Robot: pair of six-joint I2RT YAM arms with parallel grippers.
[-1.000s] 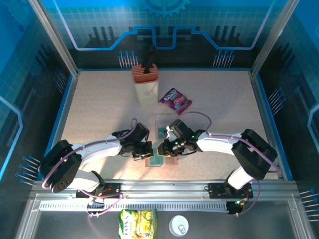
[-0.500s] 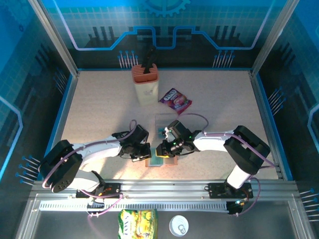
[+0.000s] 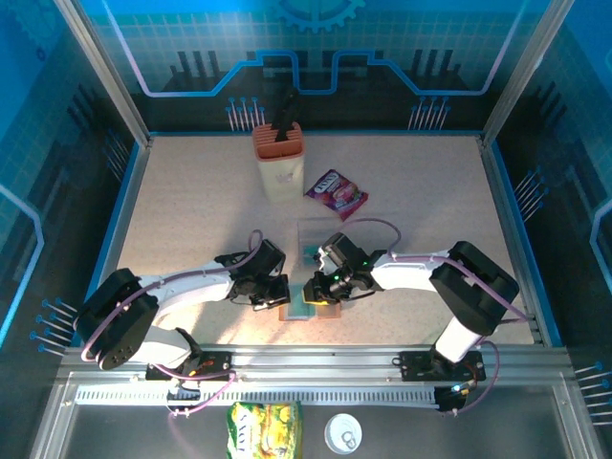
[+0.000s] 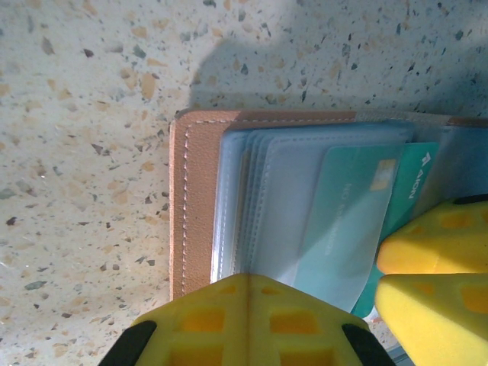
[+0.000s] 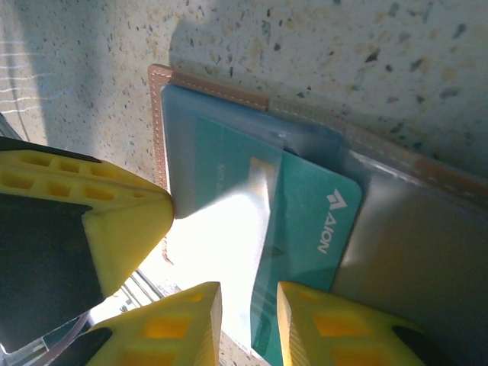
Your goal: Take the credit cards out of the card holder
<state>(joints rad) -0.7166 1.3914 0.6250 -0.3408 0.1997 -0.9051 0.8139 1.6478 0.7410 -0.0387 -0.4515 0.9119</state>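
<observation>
Speckled table (image 3: 191, 210), lower centre of the frame: the left gripper (image 3: 276, 293), jaws pressed together, rests on the open holder (image 3: 308, 310) at its left edge. Beside it, the right gripper (image 3: 316, 290) is part open at a teal card (image 5: 305, 229) protruding from a sleeve.

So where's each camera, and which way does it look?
Top: above and behind the arms, looking down on the speckled table; both arms show.
Left wrist: on the left hand, looking down at the salmon-brown leather card holder.
Right wrist: on the right hand, looking down likewise.
Shared: both wrist views show that holder and a teal plastic card.
</observation>
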